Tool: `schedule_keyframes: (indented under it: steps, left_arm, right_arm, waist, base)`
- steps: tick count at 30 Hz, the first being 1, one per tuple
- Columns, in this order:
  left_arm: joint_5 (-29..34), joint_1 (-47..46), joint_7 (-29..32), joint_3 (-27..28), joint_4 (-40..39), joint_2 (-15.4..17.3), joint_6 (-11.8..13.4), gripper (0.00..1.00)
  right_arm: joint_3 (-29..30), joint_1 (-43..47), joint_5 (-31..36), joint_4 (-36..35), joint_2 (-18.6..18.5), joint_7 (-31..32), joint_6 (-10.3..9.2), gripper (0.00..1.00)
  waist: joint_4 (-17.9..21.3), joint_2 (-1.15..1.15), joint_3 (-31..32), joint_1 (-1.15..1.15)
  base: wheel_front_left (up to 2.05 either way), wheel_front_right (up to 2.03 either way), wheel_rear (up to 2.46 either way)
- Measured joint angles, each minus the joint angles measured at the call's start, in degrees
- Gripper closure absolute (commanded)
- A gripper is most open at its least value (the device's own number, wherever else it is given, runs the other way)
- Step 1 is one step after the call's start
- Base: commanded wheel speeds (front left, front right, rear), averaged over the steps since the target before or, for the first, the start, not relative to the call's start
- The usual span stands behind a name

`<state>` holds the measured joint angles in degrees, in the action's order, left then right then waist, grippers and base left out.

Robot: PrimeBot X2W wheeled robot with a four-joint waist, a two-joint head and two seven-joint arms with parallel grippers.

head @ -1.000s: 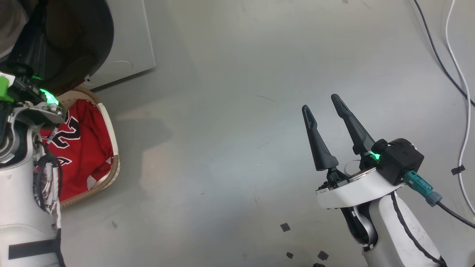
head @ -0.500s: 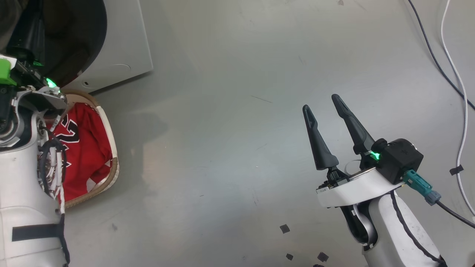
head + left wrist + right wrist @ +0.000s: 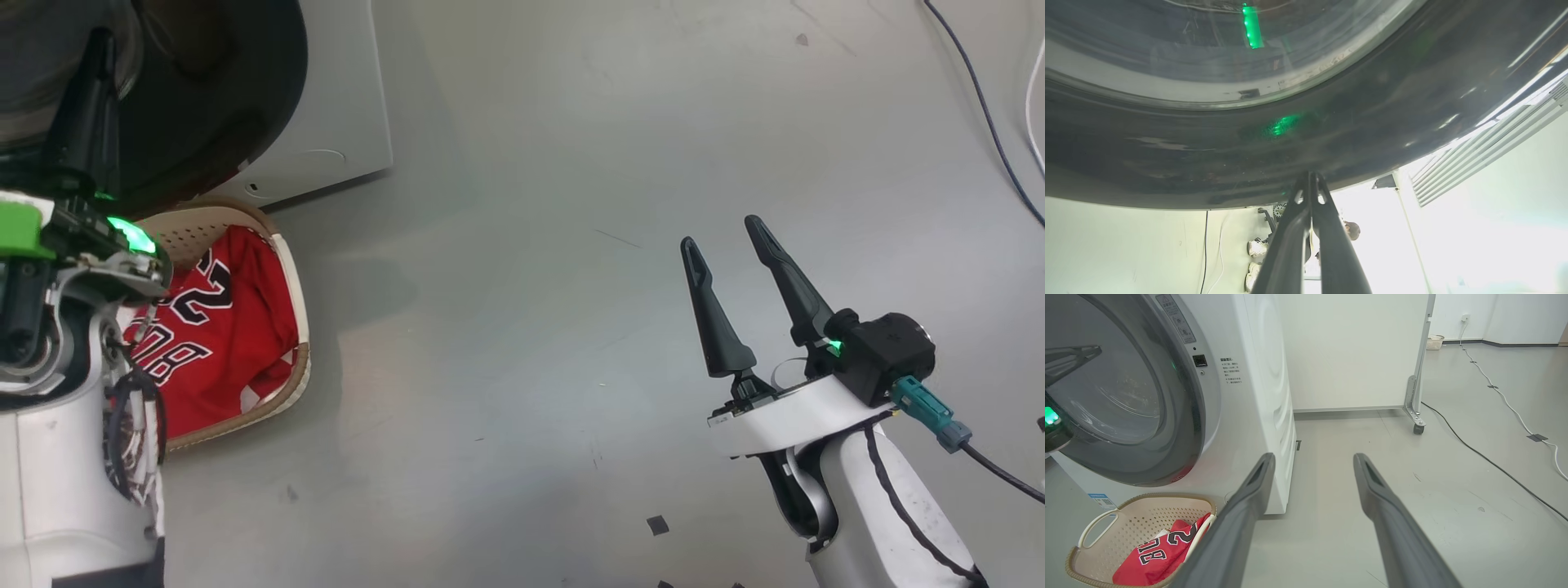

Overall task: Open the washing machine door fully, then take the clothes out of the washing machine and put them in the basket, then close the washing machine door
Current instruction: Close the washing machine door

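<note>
The washing machine (image 3: 1257, 375) stands white at the left, its round door (image 3: 1126, 396) lying against its front; whether it is latched I cannot tell. My left gripper (image 3: 1310, 175) is shut, empty, its tips touching the door's glossy black rim (image 3: 1331, 122) just below the glass bowl (image 3: 1208, 41). In the head view the left gripper (image 3: 100, 41) points up at the door (image 3: 245, 98). On the floor before the washer sits the cream basket (image 3: 298, 278) holding red numbered clothes (image 3: 220, 327); the basket (image 3: 1167, 497) and clothes (image 3: 1163, 551) also appear in the right wrist view. My right gripper (image 3: 722, 233) hangs open over bare floor, far right of the basket.
Cables (image 3: 980, 106) run along the floor at the right. A white wheeled panel (image 3: 1355, 351) with a caster (image 3: 1417, 428) stands behind the washer. Bits of black tape (image 3: 657, 525) lie near my right arm. A person's white shoes (image 3: 1255, 247) show beyond the door.
The head camera has turned, so the washer and basket sit further right in the picture. My left gripper stays shut at the door; the right one stays open.
</note>
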<state>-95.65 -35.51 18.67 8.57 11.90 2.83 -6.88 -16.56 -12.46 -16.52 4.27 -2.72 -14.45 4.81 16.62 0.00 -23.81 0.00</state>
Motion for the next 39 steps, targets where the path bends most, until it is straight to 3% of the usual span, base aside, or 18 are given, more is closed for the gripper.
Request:
schedule_keyframes:
  steps: [8, 9, 10, 12, 13, 27, 35, 39]
  left_arm:
    - [-3.24, 9.23, 0.27, 0.92, -7.98, -1.07, 0.00, 1.00]
    - [-3.26, 10.53, 0.52, 0.83, -8.71, -1.15, 0.00, 0.96]
    - [-3.46, 11.83, 0.51, 0.83, -9.23, -1.23, 0.00, 0.75]
    - [-3.93, 14.55, 0.47, 0.88, -10.27, -1.29, 0.00, 0.44]
    - [-4.14, 16.93, 0.36, 0.87, -11.09, -1.29, 0.00, 0.00]
    - [-4.97, 27.47, -8.56, -2.10, -15.01, -1.22, 0.00, 0.00]
    - [3.74, 29.68, -15.64, -5.00, -18.89, -1.16, 0.00, 0.00]
    - [16.13, 30.14, -19.09, -6.87, -20.69, -1.10, 0.00, 0.00]
  right_arm:
    - [1.59, 0.71, 1.67, 1.09, -0.01, 0.00, 0.01, 0.00]
    - [1.71, 1.01, 1.80, 1.20, -0.03, 0.00, 0.01, 0.00]
    - [1.77, 1.28, 2.07, 1.40, -0.04, 0.01, 0.01, 0.00]
    - [1.87, 1.59, 2.21, 1.71, -0.05, 0.00, 0.02, 0.00]
    - [2.15, 1.91, 2.52, 1.77, -0.07, 0.00, 0.02, 0.00]
    - [4.11, 4.91, 3.10, 2.66, -0.47, 0.00, 0.01, 0.00]
    - [4.36, 5.34, 4.05, 2.71, -0.54, 0.00, 0.07, 0.00]
    - [4.70, 6.07, 4.64, 2.53, -0.73, 0.01, 0.08, 0.00]
  waist:
    - [-3.24, 0.00, 2.03, 0.00]
    - [-3.65, 0.00, 2.35, 0.00]
    - [-4.03, 0.00, 2.69, 0.00]
    - [-4.77, 0.00, 3.40, 0.00]
    - [-5.47, 0.00, 4.12, 0.00]
    - [-10.57, 0.00, 8.14, 0.00]
    - [-13.07, 0.00, 9.79, 0.00]
    - [-14.15, 0.00, 10.38, 0.00]
  base:
    - [0.00, 0.00, 0.00]
    - [0.00, 0.00, 0.00]
    - [0.00, 0.00, 0.00]
    - [0.00, 0.00, 0.00]
    - [0.00, 0.00, 0.00]
    - [0.00, 0.00, 0.00]
    - [0.00, 0.00, 0.00]
    - [0.00, 0.00, 0.00]
